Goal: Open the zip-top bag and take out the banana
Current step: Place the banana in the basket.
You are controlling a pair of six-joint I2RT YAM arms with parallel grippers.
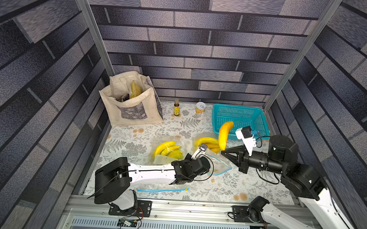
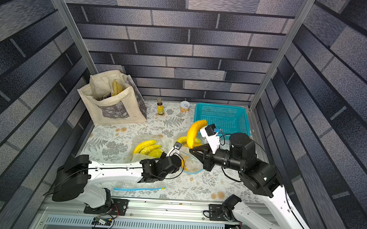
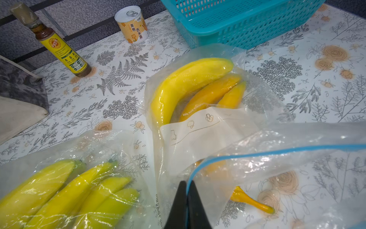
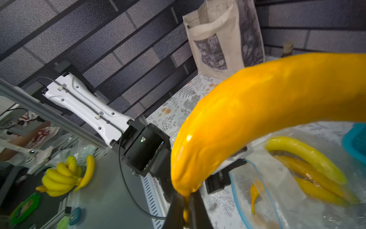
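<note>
the right gripper was clamped on the stem of a smooth orange-yellow banana, held in the air above the clear plastic zip-top bag on the floral-patterned tabletop. the left gripper pinched the bag's blue zip edge.

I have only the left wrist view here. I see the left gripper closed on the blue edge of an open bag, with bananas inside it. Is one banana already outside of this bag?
Observer: Yes. The right gripper is shut on the stem of an orange banana and holds it in the air, clear of the zip-top bag.
Operator: Which way does this banana point?
Observer: Stem down, tip up. In both top views the tip overlaps the teal basket; I cannot tell whether it is over it.
Operator: Are there other bags that I do not see?
Observer: None. The left banana bag, with a blue strip, lies partly under the left arm.
</note>
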